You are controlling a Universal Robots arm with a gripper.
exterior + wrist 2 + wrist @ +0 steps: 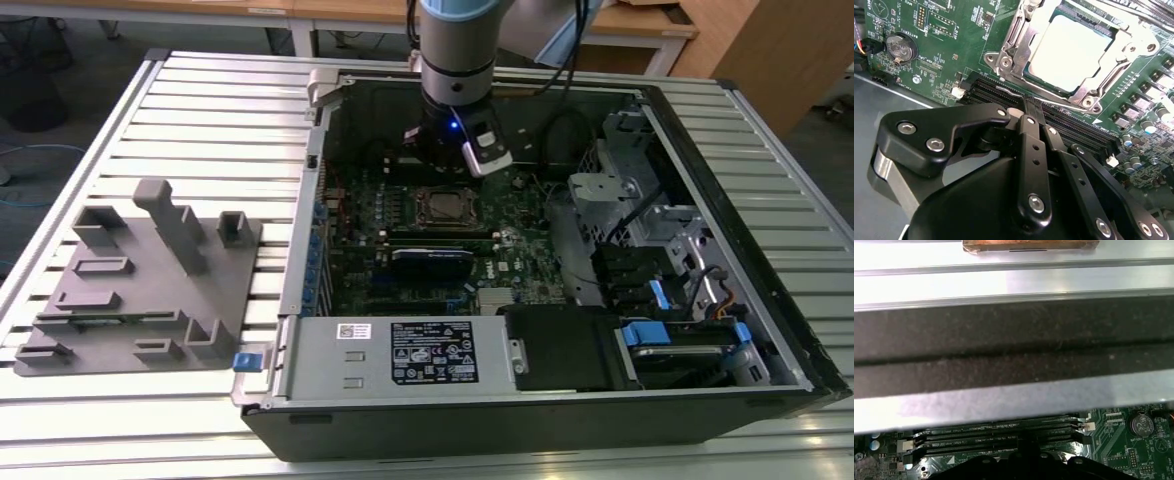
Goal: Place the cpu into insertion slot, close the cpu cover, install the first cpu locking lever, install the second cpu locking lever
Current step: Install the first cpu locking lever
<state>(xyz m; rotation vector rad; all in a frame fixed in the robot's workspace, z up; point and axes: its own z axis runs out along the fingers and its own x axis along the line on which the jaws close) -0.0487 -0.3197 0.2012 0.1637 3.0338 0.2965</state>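
Closest up in the second wrist view is the gripper (1030, 106), fingers pressed together, tips right by a thin wire locking lever (1006, 90) at the edge of the memory slots (996, 96). Can't tell if they're touching the lever.

The cpu (1074, 52) is sitting in the insertion slot (1050, 86) and the cpu cover (1023, 47) looks folded down over it, so this reads as the first lever step. Best bet: push on the lever's end only, sweep it down and sideways under its hook, and stay off the chip.

Tight spot though. The memory slots are just beside the tips, small capacitors (1149, 127) sit near the socket, and a coin battery (900, 47) is well off to one side.
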